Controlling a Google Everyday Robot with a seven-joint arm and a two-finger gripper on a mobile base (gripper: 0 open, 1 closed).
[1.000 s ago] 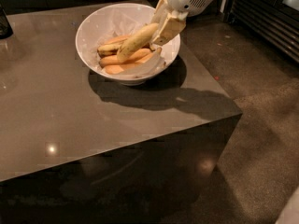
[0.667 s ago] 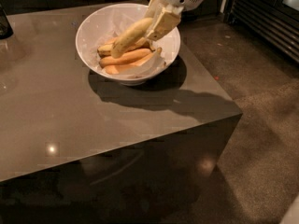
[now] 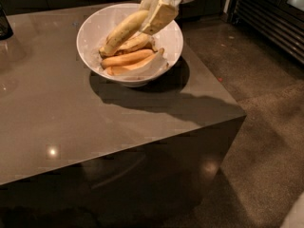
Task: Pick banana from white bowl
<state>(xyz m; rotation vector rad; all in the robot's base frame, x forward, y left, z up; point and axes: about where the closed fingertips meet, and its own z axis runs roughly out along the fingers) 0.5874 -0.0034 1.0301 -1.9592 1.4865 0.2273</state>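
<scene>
A: Camera view, quick one: where's the gripper (image 3: 156,19) and what's it got?

B: Top of frame, over the far rim of the white bowl (image 3: 88,34), fingers clamped on the banana (image 3: 122,32) at its upper end. It slants down-left from there, low tip near the orange-pink pieces (image 3: 127,59); can't tell if it's touching. Bowl's on the grey table (image 3: 57,113).

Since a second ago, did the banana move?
Yes. The banana has risen against the white bowl, which stayed put. The gripper, above the bowl's far rim, holds its upper end; its lower tip is still inside.
</scene>
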